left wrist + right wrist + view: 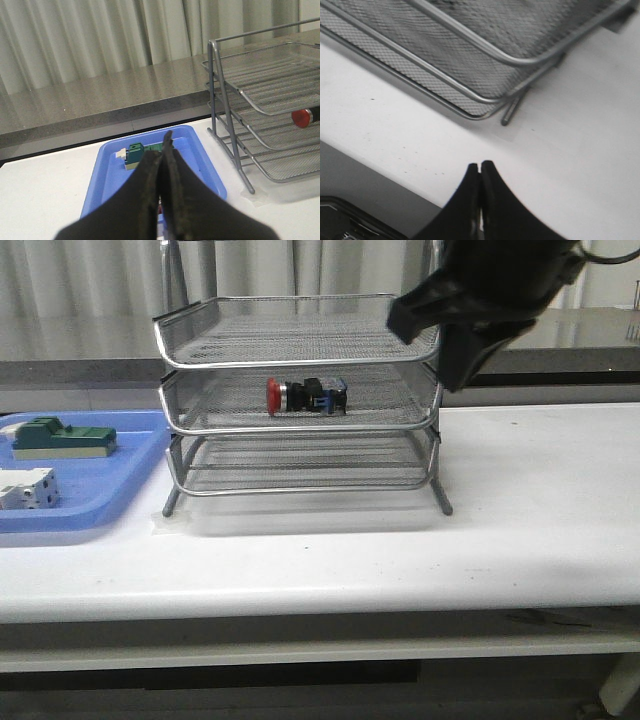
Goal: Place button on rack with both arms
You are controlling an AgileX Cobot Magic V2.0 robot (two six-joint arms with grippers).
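The button, red head to the left, lies on its side in the middle tier of the silver wire rack. Its red head also shows in the left wrist view. My right arm hangs at the rack's upper right corner; its fingertips are visible in the front view. In the right wrist view my right gripper is shut and empty above the white table beside the rack's corner. My left gripper is shut and empty above the blue tray.
The blue tray sits left of the rack with a green block and a white-grey terminal block in it. White table extends to the right of the rack. A grey counter and curtain stand behind.
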